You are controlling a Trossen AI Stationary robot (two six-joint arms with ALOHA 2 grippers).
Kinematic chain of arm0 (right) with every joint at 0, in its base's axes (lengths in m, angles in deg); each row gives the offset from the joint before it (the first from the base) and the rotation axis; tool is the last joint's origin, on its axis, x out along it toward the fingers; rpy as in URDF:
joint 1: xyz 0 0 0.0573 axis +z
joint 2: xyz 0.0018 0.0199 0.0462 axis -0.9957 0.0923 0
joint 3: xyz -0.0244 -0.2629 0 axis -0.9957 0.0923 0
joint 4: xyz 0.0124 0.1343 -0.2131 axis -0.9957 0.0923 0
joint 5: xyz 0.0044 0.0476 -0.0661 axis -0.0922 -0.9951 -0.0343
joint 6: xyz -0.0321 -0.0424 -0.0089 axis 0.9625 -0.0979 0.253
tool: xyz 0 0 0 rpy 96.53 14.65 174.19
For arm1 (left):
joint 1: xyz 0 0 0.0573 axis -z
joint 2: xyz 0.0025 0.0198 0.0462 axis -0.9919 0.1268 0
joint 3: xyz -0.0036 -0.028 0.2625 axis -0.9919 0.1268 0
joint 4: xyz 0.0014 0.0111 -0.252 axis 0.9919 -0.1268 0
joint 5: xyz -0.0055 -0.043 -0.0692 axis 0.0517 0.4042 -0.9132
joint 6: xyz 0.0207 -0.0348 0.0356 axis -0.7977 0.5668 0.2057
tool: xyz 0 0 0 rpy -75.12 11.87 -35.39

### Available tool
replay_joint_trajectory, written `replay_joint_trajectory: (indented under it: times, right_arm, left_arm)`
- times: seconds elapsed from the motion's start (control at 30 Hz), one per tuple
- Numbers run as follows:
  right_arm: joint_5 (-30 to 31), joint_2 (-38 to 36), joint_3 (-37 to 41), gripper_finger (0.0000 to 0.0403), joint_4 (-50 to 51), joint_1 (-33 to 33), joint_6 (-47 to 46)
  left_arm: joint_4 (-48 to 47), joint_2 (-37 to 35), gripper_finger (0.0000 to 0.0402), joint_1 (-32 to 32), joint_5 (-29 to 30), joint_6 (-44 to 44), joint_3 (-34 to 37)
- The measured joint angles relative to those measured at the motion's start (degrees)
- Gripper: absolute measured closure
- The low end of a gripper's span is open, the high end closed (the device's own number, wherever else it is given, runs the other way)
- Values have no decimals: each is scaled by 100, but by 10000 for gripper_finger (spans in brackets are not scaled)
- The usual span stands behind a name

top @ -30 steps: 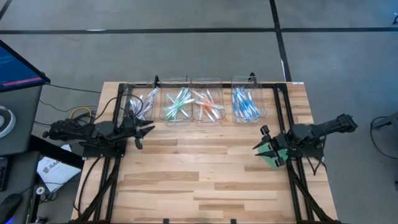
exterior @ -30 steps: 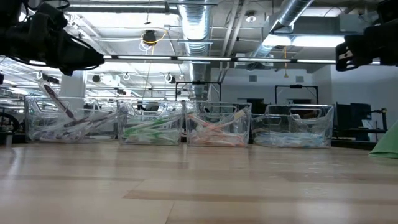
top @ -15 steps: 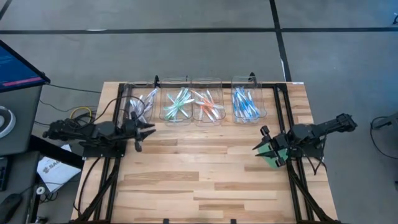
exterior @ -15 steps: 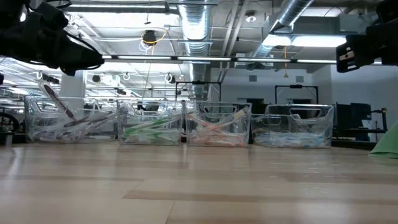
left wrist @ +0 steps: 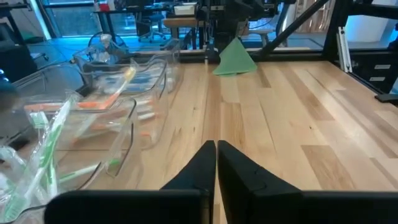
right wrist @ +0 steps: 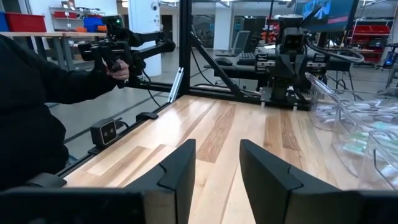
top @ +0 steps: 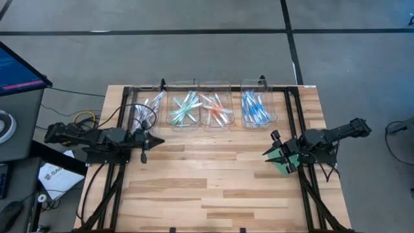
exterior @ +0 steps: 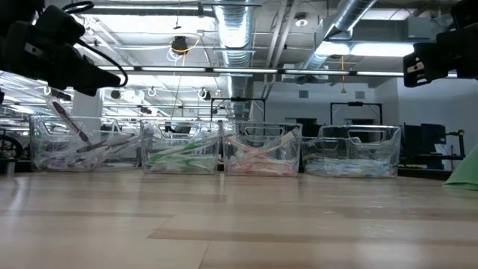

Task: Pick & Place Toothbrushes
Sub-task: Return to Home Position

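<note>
Toothbrushes [top: 217, 109] in four bins [top: 215, 82] across far side of table [top: 213, 171]; peaked piece [top: 283, 166] rightward.

Your two arms are dark, almost black, each a chain of slim jointed links. On the left arm [top: 84, 136], thin black cables [top: 138, 114] loop loosely past the wrist. The right arm [top: 333, 134] shows a small pale patch [exterior: 413, 66] on its housing in the low view. The left gripper [left wrist: 216, 158] has matte black wedge fingers [left wrist: 198, 174] tapering to narrow tips. The right gripper [right wrist: 217, 165] has broader, angular black fingers [right wrist: 179, 169] with bevelled edges.
</note>
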Motion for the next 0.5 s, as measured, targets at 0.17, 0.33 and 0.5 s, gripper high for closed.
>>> replay_joint_trajectory:
  times: [0.17, 0.33, 0.5]
  right_arm:
    - [4, 0, 0, 284, 0, 0, 0]
    - [20, 0, 0, 284, 0, 0, 0]
    - [20, 0, 2, 284, 0, 0, -39]
  left_arm:
    - [35, 0, 399, -2, -329, -54, 7]
    - [335, 0, 399, -15, -1014, -325, 11]
    - [538, 7, 400, -82, -1051, 92, 216]
